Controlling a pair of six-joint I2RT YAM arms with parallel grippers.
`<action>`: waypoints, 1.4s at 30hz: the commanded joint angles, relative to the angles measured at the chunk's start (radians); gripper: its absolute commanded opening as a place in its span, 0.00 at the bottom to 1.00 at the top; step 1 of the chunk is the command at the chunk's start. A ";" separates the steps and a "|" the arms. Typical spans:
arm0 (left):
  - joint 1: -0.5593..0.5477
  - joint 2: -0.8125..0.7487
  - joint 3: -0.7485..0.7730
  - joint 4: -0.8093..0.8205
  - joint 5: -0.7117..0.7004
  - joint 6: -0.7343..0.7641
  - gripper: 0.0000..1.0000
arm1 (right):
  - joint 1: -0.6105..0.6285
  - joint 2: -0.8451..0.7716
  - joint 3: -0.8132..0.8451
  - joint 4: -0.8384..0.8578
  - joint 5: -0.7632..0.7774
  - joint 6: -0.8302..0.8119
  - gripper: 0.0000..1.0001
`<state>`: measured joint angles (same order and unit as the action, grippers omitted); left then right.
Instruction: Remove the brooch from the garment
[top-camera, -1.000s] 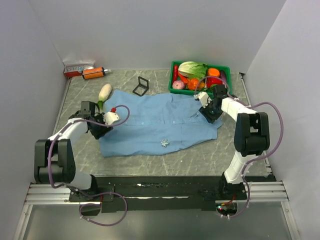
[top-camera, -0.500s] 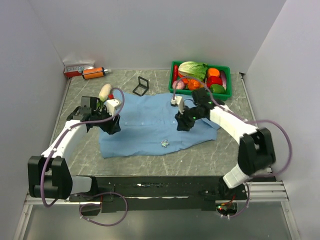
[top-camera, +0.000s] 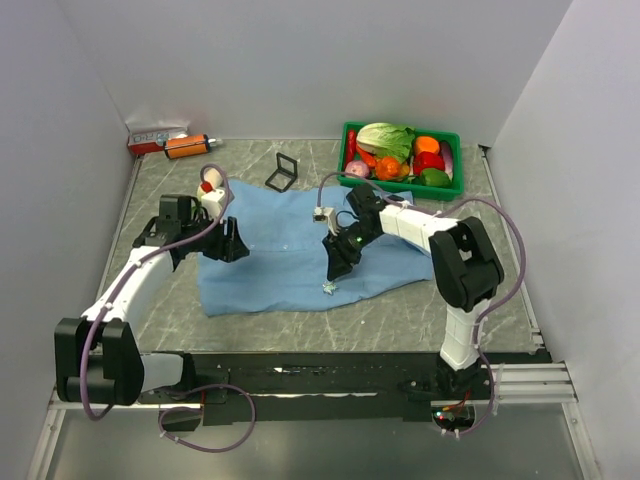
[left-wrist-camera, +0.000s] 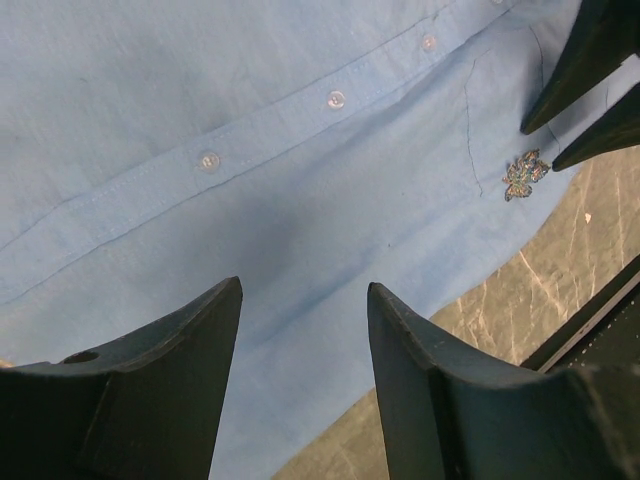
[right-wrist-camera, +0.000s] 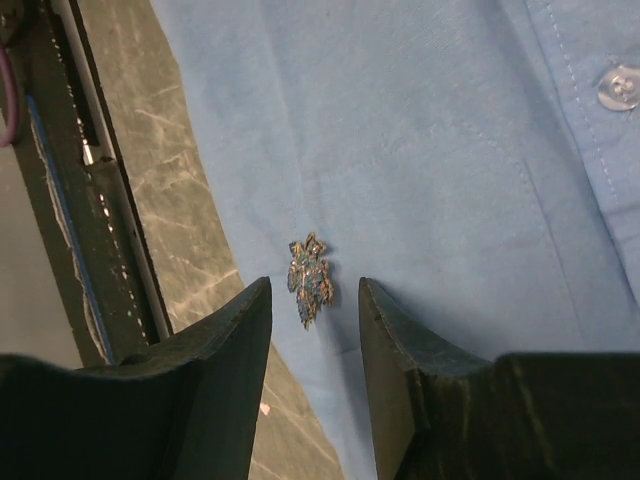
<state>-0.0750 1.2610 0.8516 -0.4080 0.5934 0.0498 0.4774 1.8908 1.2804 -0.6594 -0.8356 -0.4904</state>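
The garment, a light blue button-up shirt (top-camera: 285, 245), lies spread flat on the table. The brooch (top-camera: 329, 289), a tiny coppery leaf-shaped ornament with blue-green glints, sits on the shirt near its front hem. In the right wrist view the brooch (right-wrist-camera: 309, 279) lies just past my right gripper (right-wrist-camera: 315, 290), in line with the gap between the open jaws. My right gripper (top-camera: 336, 268) hovers over the shirt just behind the brooch. My left gripper (top-camera: 236, 250) is open and empty over the shirt's left part (left-wrist-camera: 250, 120). The left wrist view shows the brooch (left-wrist-camera: 524, 176) far right.
A green bin (top-camera: 400, 188) of vegetables stands at the back right. A small black stand (top-camera: 283, 172) sits behind the shirt. An orange bottle (top-camera: 187, 146) and a red-and-white box (top-camera: 155, 138) lie at the back left. A black rail (top-camera: 330, 370) runs along the near edge.
My right gripper has swung left from the shirt's right edge to just behind the brooch. My left gripper has moved right, from the shirt's left edge to over the cloth.
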 joint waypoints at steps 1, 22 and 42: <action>0.009 -0.055 -0.005 0.011 -0.010 -0.008 0.59 | 0.000 0.059 0.088 -0.066 -0.037 0.009 0.47; 0.023 -0.063 -0.028 0.054 0.038 0.008 0.59 | 0.058 0.114 0.129 -0.146 0.059 -0.027 0.12; -0.547 -0.049 0.020 0.205 -0.270 0.469 0.55 | -0.111 0.241 0.240 -0.267 -0.462 0.566 0.00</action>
<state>-0.5419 1.1976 0.8364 -0.2867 0.3653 0.3950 0.3954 2.1380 1.5654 -0.9909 -1.1492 -0.1661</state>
